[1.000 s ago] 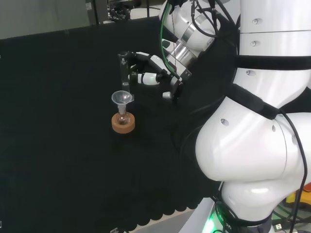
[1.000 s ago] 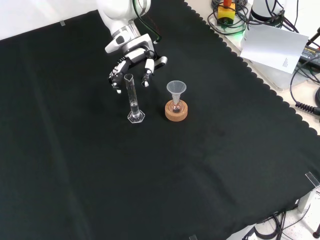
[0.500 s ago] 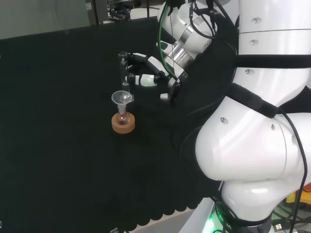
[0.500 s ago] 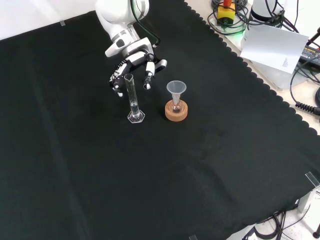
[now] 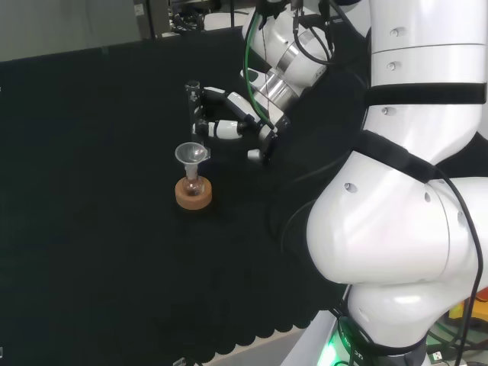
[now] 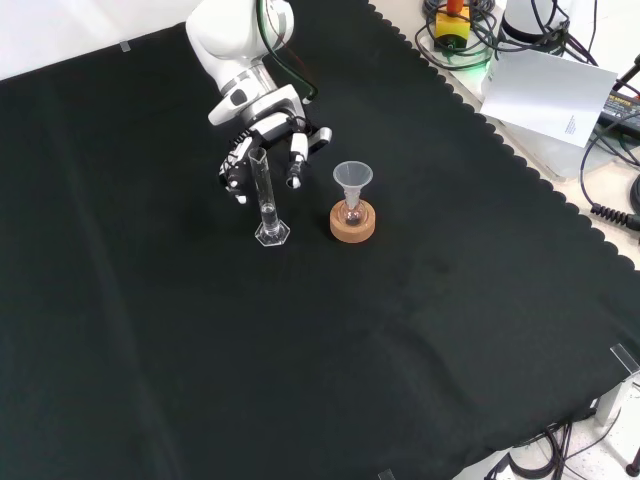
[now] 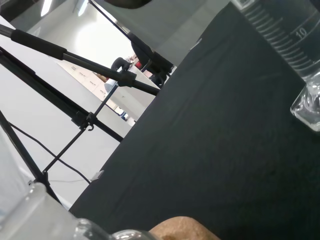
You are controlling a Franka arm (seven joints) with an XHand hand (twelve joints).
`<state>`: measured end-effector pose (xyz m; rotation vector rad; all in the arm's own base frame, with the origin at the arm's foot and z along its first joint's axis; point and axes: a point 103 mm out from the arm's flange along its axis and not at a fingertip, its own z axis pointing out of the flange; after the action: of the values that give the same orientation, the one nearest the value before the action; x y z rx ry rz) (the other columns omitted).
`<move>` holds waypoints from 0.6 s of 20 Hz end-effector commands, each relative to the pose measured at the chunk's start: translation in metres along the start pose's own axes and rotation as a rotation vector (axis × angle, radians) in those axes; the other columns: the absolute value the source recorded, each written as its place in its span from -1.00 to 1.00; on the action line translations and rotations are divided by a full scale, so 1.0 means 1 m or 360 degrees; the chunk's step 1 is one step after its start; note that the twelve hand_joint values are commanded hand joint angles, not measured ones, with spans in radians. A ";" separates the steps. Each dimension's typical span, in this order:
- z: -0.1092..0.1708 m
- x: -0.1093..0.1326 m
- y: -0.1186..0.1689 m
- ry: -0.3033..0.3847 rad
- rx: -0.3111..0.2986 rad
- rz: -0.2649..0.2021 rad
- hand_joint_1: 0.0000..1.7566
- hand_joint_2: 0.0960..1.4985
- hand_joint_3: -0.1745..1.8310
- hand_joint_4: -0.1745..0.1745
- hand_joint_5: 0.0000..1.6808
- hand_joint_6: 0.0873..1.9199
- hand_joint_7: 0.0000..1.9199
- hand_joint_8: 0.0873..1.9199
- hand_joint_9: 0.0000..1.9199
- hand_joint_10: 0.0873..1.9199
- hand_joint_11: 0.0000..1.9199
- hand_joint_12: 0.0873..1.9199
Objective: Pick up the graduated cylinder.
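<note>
The graduated cylinder (image 6: 265, 196), a slim clear tube on a hexagonal foot, stands upright on the black cloth (image 6: 420, 330). In the head view the cylinder (image 5: 192, 107) rises just behind the funnel. The hand (image 6: 262, 132) hovers at the cylinder's top, open, with its fingers (image 6: 297, 160) spread to either side of the rim and not closed on it. From the head view the hand (image 5: 229, 126) reaches in from the right, its fingertips beside the tube. The wrist view has the cylinder's scale marks (image 7: 282, 35) close up.
A small flask with a clear funnel (image 6: 352, 178) sits on a cork ring (image 6: 352, 225) just right of the cylinder in the front view. Papers and cables (image 6: 545, 85) lie beyond the cloth's scalloped edge. The arm's white links (image 5: 412, 198) stand at the head view's right.
The hand has moved closer to the cylinder, its fingers now bracketing the tube's top. The cylinder and flask have stayed put.
</note>
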<state>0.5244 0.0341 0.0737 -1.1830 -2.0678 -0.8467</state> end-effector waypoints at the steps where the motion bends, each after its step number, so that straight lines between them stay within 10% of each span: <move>1: 0.007 -0.002 0.007 0.0060 0.0035 -0.0034 0.05 0.28 -1.00 0.01 -0.49 -1.00 -0.52 -0.49 -0.28 -0.54 -0.59 0.32; 12: 0.016 -0.002 0.009 0.0121 -0.0003 -0.0071 0.06 0.29 -1.00 0.04 -0.44 -1.00 -0.47 -0.49 -0.23 -0.56 -0.55 0.31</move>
<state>0.5305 0.0471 0.0650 -1.1014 -2.0438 -0.8857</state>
